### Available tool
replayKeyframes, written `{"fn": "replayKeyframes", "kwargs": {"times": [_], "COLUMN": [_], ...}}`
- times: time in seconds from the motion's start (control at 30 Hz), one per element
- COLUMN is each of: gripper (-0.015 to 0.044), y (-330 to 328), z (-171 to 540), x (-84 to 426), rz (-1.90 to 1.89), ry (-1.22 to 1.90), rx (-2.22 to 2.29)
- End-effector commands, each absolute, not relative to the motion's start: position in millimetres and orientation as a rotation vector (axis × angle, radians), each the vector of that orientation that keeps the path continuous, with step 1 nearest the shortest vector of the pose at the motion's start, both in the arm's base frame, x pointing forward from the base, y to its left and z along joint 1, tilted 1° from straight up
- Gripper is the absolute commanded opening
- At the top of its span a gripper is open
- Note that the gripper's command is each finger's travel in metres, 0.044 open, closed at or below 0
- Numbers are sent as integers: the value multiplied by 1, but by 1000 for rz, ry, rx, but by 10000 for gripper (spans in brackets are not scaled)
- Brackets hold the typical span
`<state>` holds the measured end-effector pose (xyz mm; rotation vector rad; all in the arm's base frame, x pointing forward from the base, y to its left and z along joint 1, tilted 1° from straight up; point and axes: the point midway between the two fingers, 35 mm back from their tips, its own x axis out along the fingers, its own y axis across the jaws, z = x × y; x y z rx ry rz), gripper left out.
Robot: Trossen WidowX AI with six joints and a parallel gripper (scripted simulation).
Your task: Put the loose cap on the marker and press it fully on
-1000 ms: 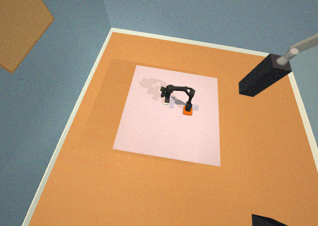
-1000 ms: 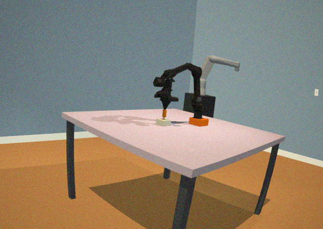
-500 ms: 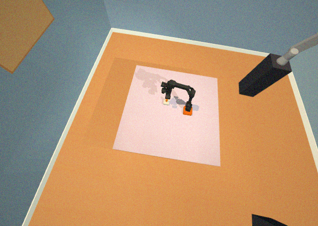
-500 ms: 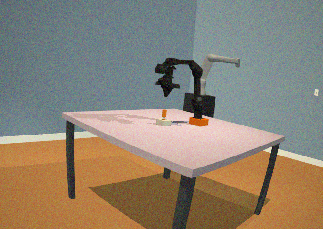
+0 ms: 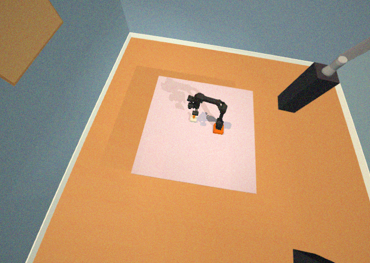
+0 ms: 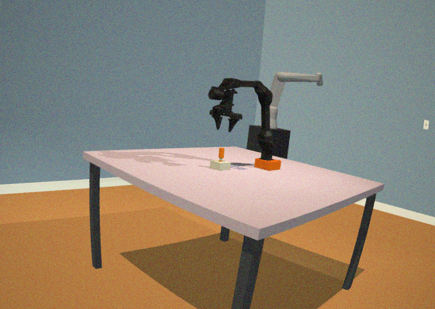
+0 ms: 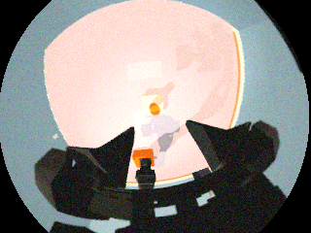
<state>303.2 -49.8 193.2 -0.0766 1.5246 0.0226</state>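
The pale holder block (image 5: 194, 121) (image 6: 219, 165) (image 7: 147, 101) stands on the pink table (image 5: 191, 161) (image 6: 262, 203) (image 7: 92, 73). The orange cap (image 5: 194, 116) (image 6: 221, 152) (image 7: 155, 109) sits upright on the marker above the block. A short, narrower piece of the marker (image 6: 221, 159) shows between cap and block; whether the cap is fully seated I cannot tell. My gripper (image 6: 224, 130) (image 7: 161, 126) points down with its fingers wide open and empty. It hangs above the cap, with a clear gap between the fingertips and the cap's top.
The arm's orange base (image 5: 218, 129) (image 6: 267, 164) (image 7: 143, 157) stands on the table to the right of the block in the top and exterior views. A grey arm (image 5: 362, 46) (image 6: 298, 77) on a black pedestal (image 5: 305, 90) (image 6: 282, 140) stands beyond the table.
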Motion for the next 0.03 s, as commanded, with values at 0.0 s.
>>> {"fn": "replayKeyframes", "kwargs": {"times": [0.0], "gripper": [440], "y": [-50], "z": [193], "x": [303], "rz": [21], "ry": [1528], "rx": [-74]}}
